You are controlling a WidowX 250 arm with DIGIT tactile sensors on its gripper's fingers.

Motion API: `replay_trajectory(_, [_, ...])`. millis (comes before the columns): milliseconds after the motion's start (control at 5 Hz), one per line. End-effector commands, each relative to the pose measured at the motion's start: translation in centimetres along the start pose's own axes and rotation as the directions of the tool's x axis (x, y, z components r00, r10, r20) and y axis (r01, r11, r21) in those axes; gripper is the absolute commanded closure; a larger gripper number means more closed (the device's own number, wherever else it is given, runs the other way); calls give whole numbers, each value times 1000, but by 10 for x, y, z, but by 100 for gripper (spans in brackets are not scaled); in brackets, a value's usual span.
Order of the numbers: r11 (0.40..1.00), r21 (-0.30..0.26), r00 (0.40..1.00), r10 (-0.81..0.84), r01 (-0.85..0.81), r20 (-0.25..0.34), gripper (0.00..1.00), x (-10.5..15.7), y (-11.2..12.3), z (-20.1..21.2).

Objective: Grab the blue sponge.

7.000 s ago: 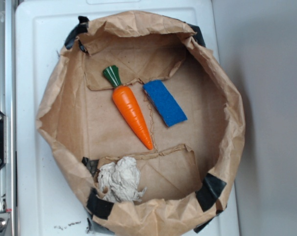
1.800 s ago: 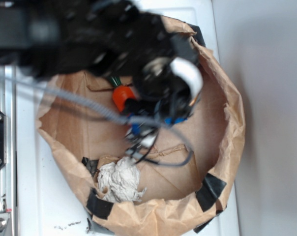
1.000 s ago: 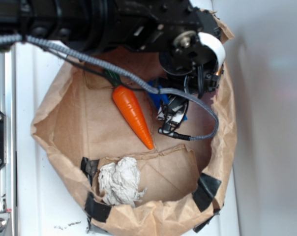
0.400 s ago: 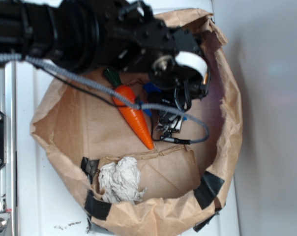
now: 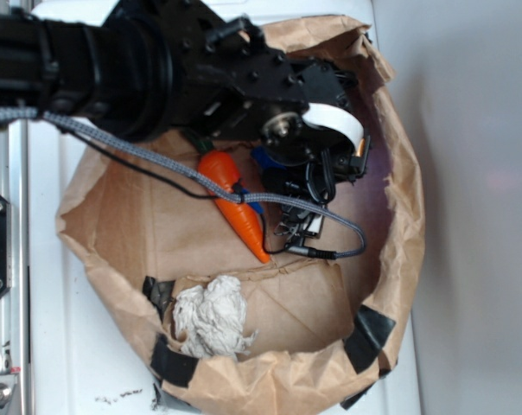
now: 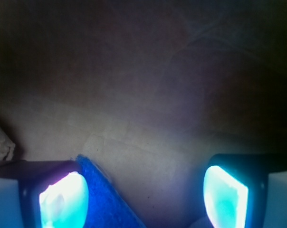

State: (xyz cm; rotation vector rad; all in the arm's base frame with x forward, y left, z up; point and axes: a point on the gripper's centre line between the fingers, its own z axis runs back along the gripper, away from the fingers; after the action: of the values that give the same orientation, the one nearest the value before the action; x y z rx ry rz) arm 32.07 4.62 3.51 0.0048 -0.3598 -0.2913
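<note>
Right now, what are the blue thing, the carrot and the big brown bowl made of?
The blue sponge looks like matte foam: its surface is rough and grainy, without shine. The carrot seems to be a hard toy, plastic or painted wood; its orange skin is smooth and a bit glossy. The brown bowl is crumpled paper, creased all over and patched with black tape.

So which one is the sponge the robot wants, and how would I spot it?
Look inside the big crumpled brown paper bag on the white surface. Near its middle, mostly hidden under the black robot arm, the blue sponge lies flat on the paper, right beside the orange carrot. It is the only bright blue thing: the carrot is orange and pointed, and the cloth wad is whitish-grey and crumpled.
</note>
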Motion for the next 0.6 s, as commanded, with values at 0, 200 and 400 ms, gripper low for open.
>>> replay_trajectory(0, [995,-87,999,-47,47,2,0,9,-1,32])
replay_trajectory(200, [991,-125,999,-46,45,-2,0,10,4,47])
replay_trajectory(400, [987,-151,999,-54,54,4,0,6,6,58])
